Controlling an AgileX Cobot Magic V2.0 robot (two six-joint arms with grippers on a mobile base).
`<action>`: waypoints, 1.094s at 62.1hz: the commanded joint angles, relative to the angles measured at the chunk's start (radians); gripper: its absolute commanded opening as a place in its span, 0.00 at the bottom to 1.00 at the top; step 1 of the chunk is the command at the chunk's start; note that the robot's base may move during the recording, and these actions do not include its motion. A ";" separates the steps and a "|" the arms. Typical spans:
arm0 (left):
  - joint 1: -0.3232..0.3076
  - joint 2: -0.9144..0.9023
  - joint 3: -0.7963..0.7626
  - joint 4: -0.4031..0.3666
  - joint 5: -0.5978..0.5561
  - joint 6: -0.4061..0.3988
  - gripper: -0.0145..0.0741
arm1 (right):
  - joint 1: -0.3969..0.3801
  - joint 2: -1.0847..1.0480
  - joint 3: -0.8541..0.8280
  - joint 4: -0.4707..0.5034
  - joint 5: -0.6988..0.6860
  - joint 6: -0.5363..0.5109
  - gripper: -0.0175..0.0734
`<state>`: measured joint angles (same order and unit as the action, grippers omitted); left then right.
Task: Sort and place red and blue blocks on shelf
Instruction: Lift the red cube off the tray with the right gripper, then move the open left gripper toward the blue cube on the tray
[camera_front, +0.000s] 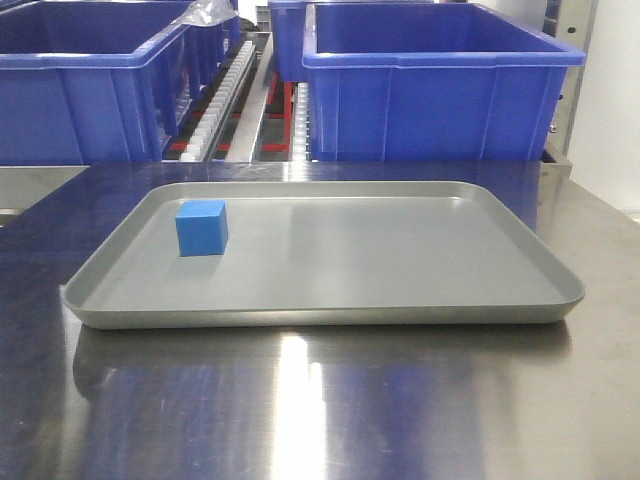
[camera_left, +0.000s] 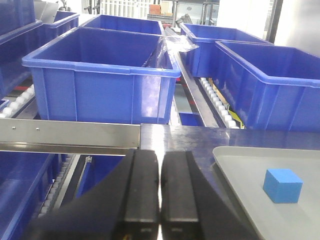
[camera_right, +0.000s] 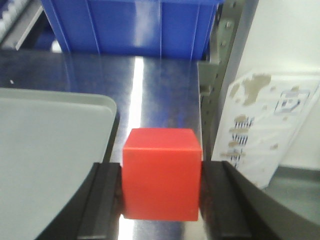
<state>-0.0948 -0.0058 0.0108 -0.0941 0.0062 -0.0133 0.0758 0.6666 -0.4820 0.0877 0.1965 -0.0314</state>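
Right wrist view: right gripper (camera_right: 161, 220) jaws clamp matte red cube (camera_right: 162, 170); matte blue cube (camera_front: 202, 228) in shallow grey tray (camera_front: 400, 260); left gripper (camera_left: 160, 195) nearly closed, empty; neither shelved.

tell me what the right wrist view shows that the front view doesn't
Only the right wrist view: the red block clamped in the right gripper, beside a corner of the tray. Only the front view: the blue block resting in the tray, near its left end. Both: the grey tray, the steel tabletop and a blue bin behind.
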 joint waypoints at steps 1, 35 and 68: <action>0.000 -0.016 0.024 -0.006 -0.081 -0.008 0.30 | -0.006 -0.084 0.022 0.005 -0.115 -0.012 0.26; 0.000 -0.016 0.024 -0.006 -0.081 -0.008 0.30 | -0.006 -0.207 0.078 0.006 -0.123 -0.012 0.26; 0.000 -0.016 0.024 -0.006 -0.081 -0.008 0.30 | -0.006 -0.207 0.078 0.006 -0.123 -0.012 0.26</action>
<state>-0.0948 -0.0058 0.0108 -0.0941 0.0062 -0.0133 0.0758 0.4584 -0.3774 0.0883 0.1680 -0.0314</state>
